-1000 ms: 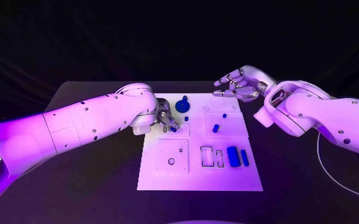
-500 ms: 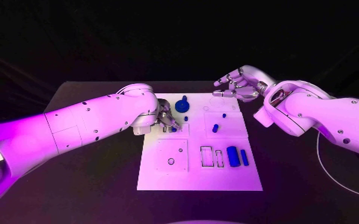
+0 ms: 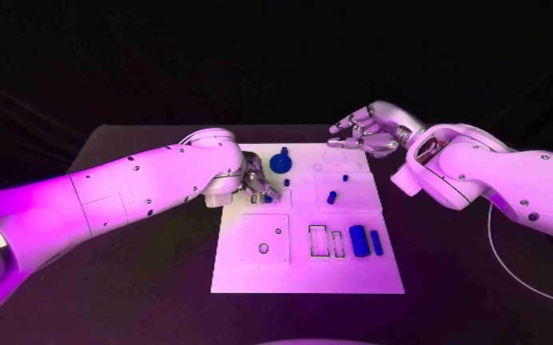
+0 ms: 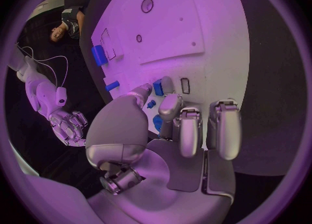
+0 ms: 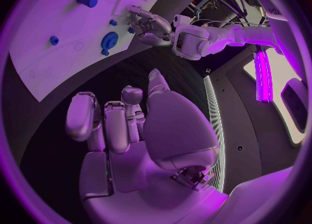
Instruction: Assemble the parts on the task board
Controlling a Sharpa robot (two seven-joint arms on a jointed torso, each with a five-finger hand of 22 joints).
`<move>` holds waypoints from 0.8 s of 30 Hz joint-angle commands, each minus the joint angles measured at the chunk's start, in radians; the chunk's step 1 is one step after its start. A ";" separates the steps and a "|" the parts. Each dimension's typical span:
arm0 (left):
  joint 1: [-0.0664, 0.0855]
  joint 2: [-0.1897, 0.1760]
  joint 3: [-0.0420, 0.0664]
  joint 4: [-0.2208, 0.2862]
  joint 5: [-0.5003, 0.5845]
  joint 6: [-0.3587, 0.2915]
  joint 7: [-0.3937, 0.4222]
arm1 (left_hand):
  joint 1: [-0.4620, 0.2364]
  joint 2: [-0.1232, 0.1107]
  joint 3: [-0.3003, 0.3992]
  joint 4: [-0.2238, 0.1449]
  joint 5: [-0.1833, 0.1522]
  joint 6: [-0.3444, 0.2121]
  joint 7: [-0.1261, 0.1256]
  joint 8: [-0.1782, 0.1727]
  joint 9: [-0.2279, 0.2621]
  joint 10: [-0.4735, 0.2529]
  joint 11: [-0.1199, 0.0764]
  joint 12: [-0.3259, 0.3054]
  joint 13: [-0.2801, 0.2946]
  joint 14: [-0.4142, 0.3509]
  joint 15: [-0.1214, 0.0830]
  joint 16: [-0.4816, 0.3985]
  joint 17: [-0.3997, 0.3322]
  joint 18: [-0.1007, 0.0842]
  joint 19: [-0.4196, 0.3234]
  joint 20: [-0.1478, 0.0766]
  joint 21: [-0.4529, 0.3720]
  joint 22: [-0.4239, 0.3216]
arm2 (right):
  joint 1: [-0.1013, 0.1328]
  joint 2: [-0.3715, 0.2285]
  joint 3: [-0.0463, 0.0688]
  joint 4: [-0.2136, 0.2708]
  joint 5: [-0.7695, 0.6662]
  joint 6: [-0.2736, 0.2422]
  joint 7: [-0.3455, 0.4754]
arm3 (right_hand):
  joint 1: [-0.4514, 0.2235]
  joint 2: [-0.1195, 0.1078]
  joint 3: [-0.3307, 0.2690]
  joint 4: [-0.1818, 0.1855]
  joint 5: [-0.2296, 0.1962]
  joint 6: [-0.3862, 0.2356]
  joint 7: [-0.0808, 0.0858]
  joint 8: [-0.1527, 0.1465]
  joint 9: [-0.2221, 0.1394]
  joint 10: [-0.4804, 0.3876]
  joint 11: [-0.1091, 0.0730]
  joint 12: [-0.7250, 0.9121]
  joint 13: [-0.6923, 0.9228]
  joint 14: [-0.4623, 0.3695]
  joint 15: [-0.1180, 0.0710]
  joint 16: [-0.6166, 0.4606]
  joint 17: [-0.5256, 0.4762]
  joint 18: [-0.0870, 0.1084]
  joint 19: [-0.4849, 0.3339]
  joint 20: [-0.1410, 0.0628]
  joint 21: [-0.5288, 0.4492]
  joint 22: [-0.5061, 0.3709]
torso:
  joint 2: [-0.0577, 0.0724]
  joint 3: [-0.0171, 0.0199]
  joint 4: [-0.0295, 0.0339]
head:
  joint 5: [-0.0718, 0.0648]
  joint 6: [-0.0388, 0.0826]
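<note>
L hand (image 3: 256,184) empty beside small blue part (image 4: 158,87) on task board (image 3: 307,273), 9 o'clock edge. R hand (image 3: 367,132) at 1 o'clock, fingers apart, holding nothing.

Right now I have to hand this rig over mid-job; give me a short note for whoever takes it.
Left hand: at the task board's left edge, thumb and a finger beside a small blue part on the board, holding nothing.
Right hand: raised over the board's far right corner, fingers curled, holding nothing.
On the board: a round blue gear near the far edge, a short blue peg mid-board, two blue bars lying beside empty slots.
Done: cannot tell what is seated.
Left: place the bars.
</note>
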 commanded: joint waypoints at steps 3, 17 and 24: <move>-0.002 -0.010 0.002 0.006 -0.005 -0.010 0.002 | 0.010 0.015 -0.045 0.019 -0.047 0.010 -0.001 -0.003 -0.002 0.010 -0.001 0.003 0.003 0.105 -0.007 0.003 0.263 -0.013 0.077 -0.009 -0.003 0.195 | 0.000 0.000 0.000 0.000 -0.009 0.020 -0.003 | -0.010 0.000 -0.009 0.003 0.005 0.007 -0.003 -0.001 0.000 0.002 -0.002 0.008 -0.002 0.044 -0.002 -0.006 -0.002 0.010 -0.005 0.000 -0.005 -0.002 | 0.000 -0.0006 -0.0010 | -0.001 0.001; 0.008 -0.065 0.052 0.071 -0.005 -0.045 0.004 | 0.015 0.037 -0.151 0.054 -0.157 0.016 -0.003 -0.006 -0.003 0.014 -0.002 0.001 0.005 0.105 -0.008 0.003 0.263 -0.012 0.077 -0.011 -0.005 0.194 | -0.001 -0.001 -0.002 -0.003 -0.009 0.024 -0.005 | -0.014 0.000 -0.014 0.007 0.004 0.007 -0.002 -0.001 0.000 0.002 -0.002 0.009 -0.002 0.044 -0.002 -0.007 -0.002 0.010 -0.006 0.001 -0.005 -0.003 | 0.000 0.0003 -0.0005 | -0.003 0.001; 0.041 -0.094 0.085 0.081 0.038 -0.013 0.005 | 0.018 0.036 -0.195 0.053 -0.159 -0.006 0.006 -0.014 -0.007 -0.034 0.005 -0.077 -0.080 0.105 -0.003 0.003 0.263 -0.007 0.069 -0.007 -0.023 0.176 | -0.001 0.001 -0.002 -0.006 -0.008 0.026 -0.005 | -0.015 0.000 -0.016 0.009 0.004 0.007 -0.002 -0.001 0.000 0.002 -0.002 0.010 -0.002 0.044 -0.002 -0.007 -0.002 0.010 -0.006 0.001 -0.006 -0.003 | 0.001 -0.0001 -0.0004 | -0.004 0.003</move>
